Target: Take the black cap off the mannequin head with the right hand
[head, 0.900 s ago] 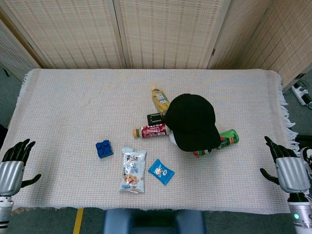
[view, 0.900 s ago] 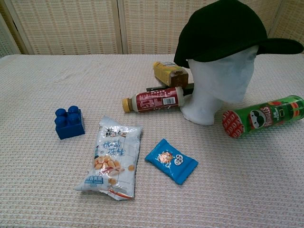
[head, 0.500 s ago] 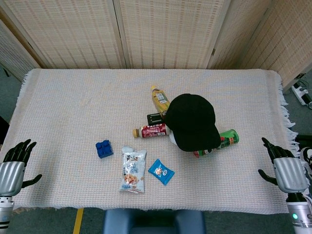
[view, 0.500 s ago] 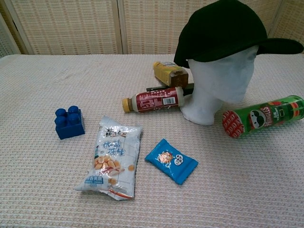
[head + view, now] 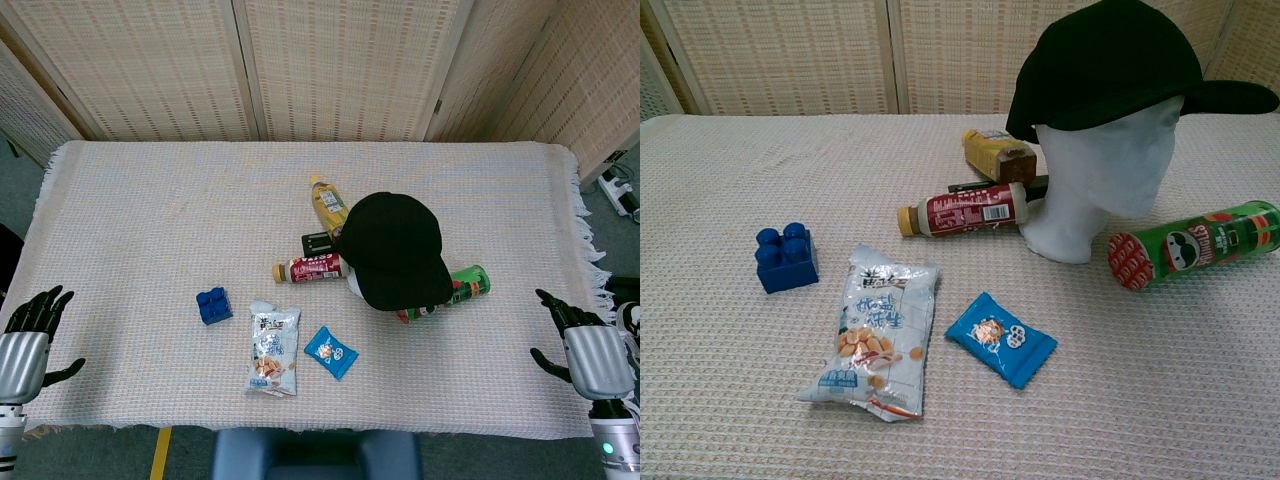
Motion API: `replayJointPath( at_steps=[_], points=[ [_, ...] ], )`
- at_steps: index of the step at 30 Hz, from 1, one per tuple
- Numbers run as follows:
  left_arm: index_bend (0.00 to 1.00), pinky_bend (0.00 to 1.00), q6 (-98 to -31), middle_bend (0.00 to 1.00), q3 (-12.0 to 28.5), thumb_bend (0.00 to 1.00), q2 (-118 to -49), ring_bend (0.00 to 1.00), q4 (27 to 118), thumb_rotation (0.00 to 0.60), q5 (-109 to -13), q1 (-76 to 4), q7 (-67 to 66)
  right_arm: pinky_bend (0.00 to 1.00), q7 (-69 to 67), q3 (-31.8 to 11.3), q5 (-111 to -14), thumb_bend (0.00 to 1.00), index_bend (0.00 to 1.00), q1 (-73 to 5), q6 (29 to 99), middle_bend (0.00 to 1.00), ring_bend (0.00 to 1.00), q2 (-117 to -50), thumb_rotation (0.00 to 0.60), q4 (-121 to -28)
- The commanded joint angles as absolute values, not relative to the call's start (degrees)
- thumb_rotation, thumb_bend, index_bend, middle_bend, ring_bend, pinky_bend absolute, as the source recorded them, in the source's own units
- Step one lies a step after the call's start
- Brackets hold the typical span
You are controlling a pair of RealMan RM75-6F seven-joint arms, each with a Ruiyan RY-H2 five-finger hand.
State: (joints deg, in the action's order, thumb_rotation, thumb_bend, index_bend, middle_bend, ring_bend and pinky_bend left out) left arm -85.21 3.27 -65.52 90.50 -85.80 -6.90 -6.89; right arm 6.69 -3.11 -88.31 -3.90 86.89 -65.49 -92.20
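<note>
- The black cap (image 5: pixel 394 248) sits on the white mannequin head (image 5: pixel 1098 180), right of the table's centre; in the chest view the brim points to the right.
- The mannequin head stands upright on the woven tablecloth (image 5: pixel 150 220).
- The right hand (image 5: pixel 585 352) hovers at the near right edge of the table, well apart from the cap. Its fingers are spread wide and it holds nothing.
- The left hand (image 5: pixel 27 342) hovers at the near left edge, also spread wide and holding nothing.
- A green crisps can (image 5: pixel 1195 243) lies on its side just right of the mannequin base, between the cap and the right hand.
- A red-labelled bottle (image 5: pixel 965 213) lies against the left side of the base; a yellow bottle (image 5: pixel 327 205) and a small dark flat object (image 5: pixel 317 243) lie behind it.
- A blue block (image 5: pixel 213 304), a white snack bag (image 5: pixel 274 350) and a blue packet (image 5: pixel 330 351) lie left of and nearer than the head, apart from it.
- Open cloth extends from the can to the fringed right edge (image 5: pixel 588 240).
- The far strip and the whole left third of the table carry no items.
- Wicker screen panels (image 5: pixel 340 65) stand behind the far edge.
</note>
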Motion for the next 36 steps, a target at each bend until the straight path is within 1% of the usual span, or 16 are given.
replayJointPath(
  at_steps=[1, 2, 3, 5, 8, 14, 19, 26, 30, 35, 36],
  points=[
    [0.13, 0.18, -85.10, 0.10, 3.22, 0.14, -65.50, 0.11, 90.47, 0.600, -85.85, -6.95, -6.92, 0.62, 6.73, -3.15, -89.19, 0.13, 0.18, -4.53, 86.56, 0.32, 0.51, -65.59, 0.600, -92.19],
    [0.14, 0.18, -84.95, 0.10, 3.19, 0.14, -65.47, 0.11, 90.50, 0.600, -85.79, -6.99, -6.93, 0.66, 6.85, -3.29, -89.74, 0.13, 0.18, -4.91, 86.53, 0.32, 0.54, -65.56, 0.600, -92.34],
    [0.14, 0.18, -84.81, 0.10, 3.16, 0.14, -65.38, 0.11, 90.62, 0.600, -85.71, -7.01, -6.92, 0.72, 6.96, -3.45, -90.18, 0.13, 0.19, -5.22, 86.54, 0.33, 0.59, -65.53, 0.600, -92.50],
    [0.14, 0.18, -84.73, 0.10, 3.20, 0.14, -65.18, 0.11, 90.88, 0.600, -85.65, -7.06, -6.87, 0.78, 7.22, -3.99, -91.13, 0.13, 0.20, -6.03, 86.65, 0.33, 0.65, -65.55, 0.600, -93.07],
    [0.14, 0.18, -85.00, 0.10, 3.20, 0.14, -65.02, 0.11, 91.00, 0.600, -85.82, -6.98, -6.65, 0.82, 7.77, -4.88, -92.27, 0.13, 0.20, -7.42, 86.45, 0.34, 0.71, -65.78, 0.600, -94.12],
    [0.14, 0.18, -85.04, 0.10, 3.21, 0.14, -64.54, 0.11, 91.22, 0.600, -85.81, -6.95, -6.25, 0.85, 9.80, -7.41, -94.72, 0.12, 0.24, -10.72, 86.26, 0.35, 0.75, -66.09, 0.600, -96.75],
    [0.14, 0.18, -84.87, 0.10, 3.18, 0.14, -64.33, 0.11, 91.40, 0.600, -85.73, -6.98, -6.09, 0.86, 11.48, -8.77, -95.70, 0.13, 0.26, -13.73, 84.10, 0.37, 0.77, -66.76, 0.600, -98.98],
    [0.15, 0.18, -84.29, 0.10, 3.24, 0.14, -64.09, 0.11, 91.40, 0.600, -85.25, -7.14, -5.73, 0.88, 14.46, -9.79, -96.25, 0.13, 0.29, -17.63, 81.03, 0.39, 0.78, -70.62, 0.600, -99.80],
    [0.15, 0.18, -84.09, 0.10, 3.18, 0.14, -63.97, 0.11, 91.24, 0.600, -85.17, -7.17, -5.35, 0.90, 15.28, -10.48, -96.12, 0.13, 0.34, -19.55, 80.13, 0.43, 0.79, -73.73, 0.600, -98.54],
    [0.15, 0.18, -83.90, 0.10, 3.12, 0.14, -63.57, 0.11, 91.13, 0.600, -84.59, -6.94, -4.75, 0.93, 15.56, -11.76, -96.54, 0.17, 0.45, -21.30, 81.47, 0.49, 0.81, -77.93, 0.600, -95.19],
    [0.16, 0.18, -83.87, 0.10, 3.11, 0.14, -63.49, 0.11, 91.15, 0.600, -84.48, -6.89, -4.66, 0.94, 15.49, -12.00, -96.60, 0.18, 0.48, -21.51, 81.87, 0.51, 0.82, -78.56, 0.600, -94.61]
  ],
)
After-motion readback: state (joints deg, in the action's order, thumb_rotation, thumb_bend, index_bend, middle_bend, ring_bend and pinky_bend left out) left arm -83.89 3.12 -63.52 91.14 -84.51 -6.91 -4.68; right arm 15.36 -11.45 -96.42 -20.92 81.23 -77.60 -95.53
